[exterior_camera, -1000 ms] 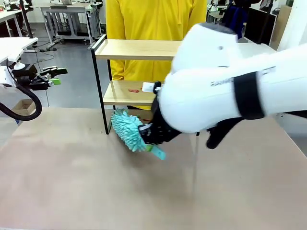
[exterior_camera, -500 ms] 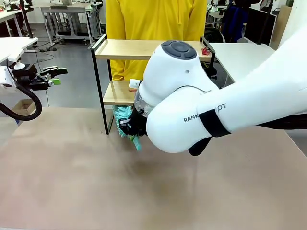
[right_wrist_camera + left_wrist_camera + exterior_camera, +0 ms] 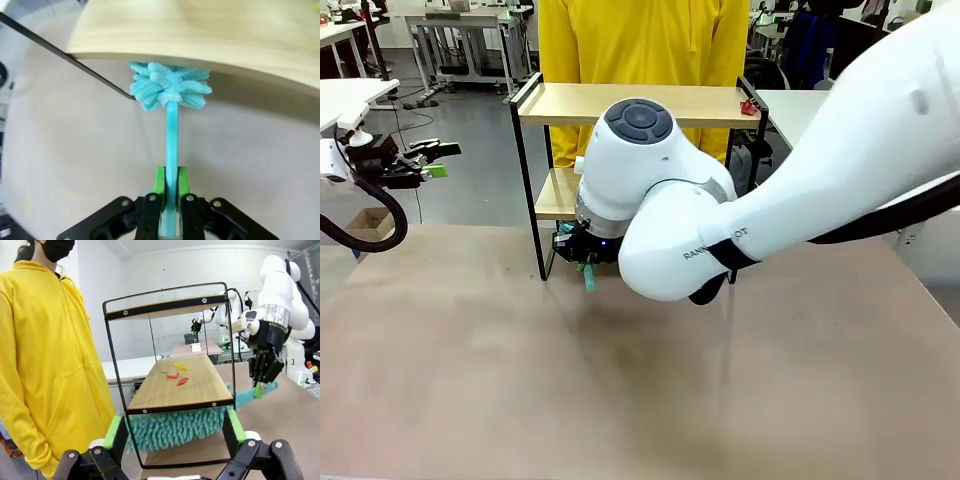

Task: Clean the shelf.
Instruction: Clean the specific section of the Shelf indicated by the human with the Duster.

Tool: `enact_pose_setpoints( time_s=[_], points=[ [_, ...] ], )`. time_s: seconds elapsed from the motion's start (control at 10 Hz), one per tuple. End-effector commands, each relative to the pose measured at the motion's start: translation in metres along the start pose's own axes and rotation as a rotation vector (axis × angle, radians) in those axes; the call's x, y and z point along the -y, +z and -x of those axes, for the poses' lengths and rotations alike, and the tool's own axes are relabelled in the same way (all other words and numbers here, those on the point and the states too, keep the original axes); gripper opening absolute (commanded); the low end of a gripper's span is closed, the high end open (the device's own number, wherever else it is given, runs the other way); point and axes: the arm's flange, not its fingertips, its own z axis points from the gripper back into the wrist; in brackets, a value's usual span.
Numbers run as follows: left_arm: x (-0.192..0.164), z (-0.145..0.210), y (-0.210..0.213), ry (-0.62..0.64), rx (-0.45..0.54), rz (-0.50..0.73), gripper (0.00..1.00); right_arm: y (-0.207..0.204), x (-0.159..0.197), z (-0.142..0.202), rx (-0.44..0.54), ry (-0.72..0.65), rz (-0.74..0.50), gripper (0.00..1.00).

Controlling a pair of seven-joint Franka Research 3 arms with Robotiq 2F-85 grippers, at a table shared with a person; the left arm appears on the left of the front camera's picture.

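From the front, the shelf (image 3: 630, 103) stands at the far side of the brown table (image 3: 470, 380), directly in front of a person in a yellow hoodie (image 3: 640, 40). The right arm reaches across to it, with the right gripper (image 3: 582, 258) low by the shelf's front left leg, under the lower board (image 3: 558, 195). A small red piece (image 3: 748, 107) lies at the right end of the top board. The left gripper (image 3: 438, 160) hangs well off to the left, clear of the table. In the left wrist view, the left gripper (image 3: 174, 427) has its green-padded fingers (image 3: 112, 432) spread wide and holds nothing. Beyond it the shelf (image 3: 165, 307) is seen end-on, red and yellow scraps (image 3: 177, 377) lie on its lower board (image 3: 175, 390), and a teal chenille duster (image 3: 175, 429) sits beneath that board. In the right wrist view, the right gripper (image 3: 169, 185) is clamped on the duster's handle (image 3: 171, 135), and the fluffy head (image 3: 167, 90) is tucked under the wood board's edge (image 3: 200, 30).
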Motion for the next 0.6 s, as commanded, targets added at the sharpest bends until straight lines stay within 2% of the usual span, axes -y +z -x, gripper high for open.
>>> enact_pose_setpoints(
  time_s=[0.0, 0.2, 0.5],
  points=[
    [0.001, -0.002, 0.0, -0.003, 0.004, 0.008, 1.0, -0.025, -0.015, -0.008, -0.014, -0.05, 0.014, 0.13],
    [0.001, -0.002, 0.0, -0.003, 0.004, 0.008, 1.0, -0.038, -0.007, -0.006, -0.083, -0.087, 0.053, 0.13],
    [0.001, -0.002, 0.0, -0.003, 0.004, 0.008, 1.0, -0.04, -0.001, -0.001, -0.059, -0.068, 0.034, 0.13]
  ],
)
